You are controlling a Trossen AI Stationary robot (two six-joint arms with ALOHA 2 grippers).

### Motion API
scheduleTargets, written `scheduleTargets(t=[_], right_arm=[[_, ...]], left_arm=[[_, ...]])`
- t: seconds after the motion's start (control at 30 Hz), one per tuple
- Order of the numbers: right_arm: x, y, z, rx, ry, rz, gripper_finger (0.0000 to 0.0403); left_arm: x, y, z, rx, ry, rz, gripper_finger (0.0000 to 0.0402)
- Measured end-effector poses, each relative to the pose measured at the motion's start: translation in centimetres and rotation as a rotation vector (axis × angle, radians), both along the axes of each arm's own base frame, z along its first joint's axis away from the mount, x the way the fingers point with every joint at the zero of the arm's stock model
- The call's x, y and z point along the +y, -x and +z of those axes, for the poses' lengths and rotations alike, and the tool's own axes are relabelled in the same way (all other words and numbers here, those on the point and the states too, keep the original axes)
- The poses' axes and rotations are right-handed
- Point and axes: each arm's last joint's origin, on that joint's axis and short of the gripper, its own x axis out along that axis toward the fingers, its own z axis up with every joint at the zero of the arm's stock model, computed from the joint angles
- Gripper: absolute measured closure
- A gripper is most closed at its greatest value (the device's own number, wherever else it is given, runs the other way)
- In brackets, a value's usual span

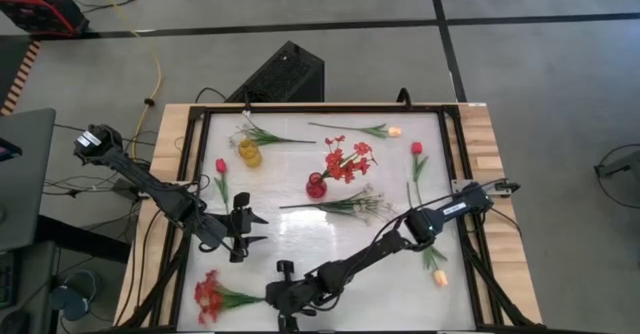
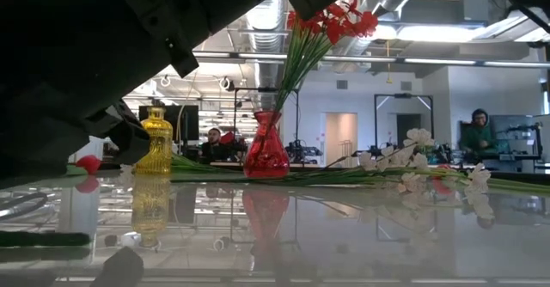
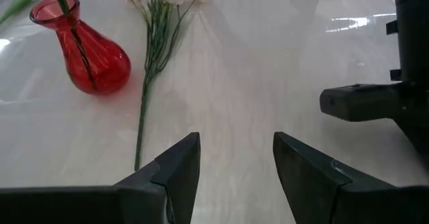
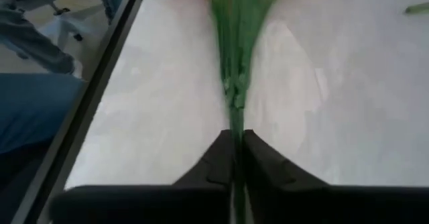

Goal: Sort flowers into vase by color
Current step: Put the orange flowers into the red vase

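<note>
A bushy red cluster flower (image 1: pixel 209 296) lies near the table's near-left corner; my right gripper (image 1: pixel 272 296) is shut on its green stem (image 4: pixel 234 83). My left gripper (image 1: pixel 250 229) hovers open left of centre, touching nothing (image 3: pixel 234 150). The red vase (image 1: pixel 316 185) stands mid-table with red flowers (image 1: pixel 346 160) in it (image 2: pixel 266 154). The yellow vase (image 1: pixel 249 154) stands at the far left (image 2: pixel 156 141). A white spray (image 1: pixel 345 206) (image 3: pixel 159 23) lies beside the red vase. Red tulips (image 1: pixel 220 170) (image 1: pixel 417 154) and peach tulips (image 1: pixel 385 130) (image 1: pixel 438 274) lie flat. My right gripper pinches the red cluster's green stem (image 4: pixel 235 120) between its two fingers, near the stem's free end. The fingers come slanting down from the table's right and lie along the stem. The flower head points toward the left edge; whether it rests on the table, I cannot tell.
A dark frame (image 1: pixel 455 154) runs around the white tabletop. My right arm (image 3: pixel 375 103) stretches across the near half of the table. A white spray with green stem (image 1: pixel 262 134) lies by the yellow vase. People sit in the room behind (image 2: pixel 474 132).
</note>
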Motion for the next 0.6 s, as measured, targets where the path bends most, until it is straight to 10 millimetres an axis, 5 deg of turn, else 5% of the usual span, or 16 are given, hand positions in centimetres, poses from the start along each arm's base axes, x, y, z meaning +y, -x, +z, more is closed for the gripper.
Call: scheduleTargets(t=[0.37, 0.6], right_arm=[[-0.6, 2.1, 4.1, 0.147, 0.103, 0.062, 0.0374], [-0.8, 2.4, 4.8, 0.15, 0.139, 0.075, 0.0374]], left_arm=[[0.0, 0.0, 0.0, 0.002, -0.005, -0.002, 0.0223], [0.0, 0.0, 0.0, 0.002, -0.006, -0.002, 0.0223]])
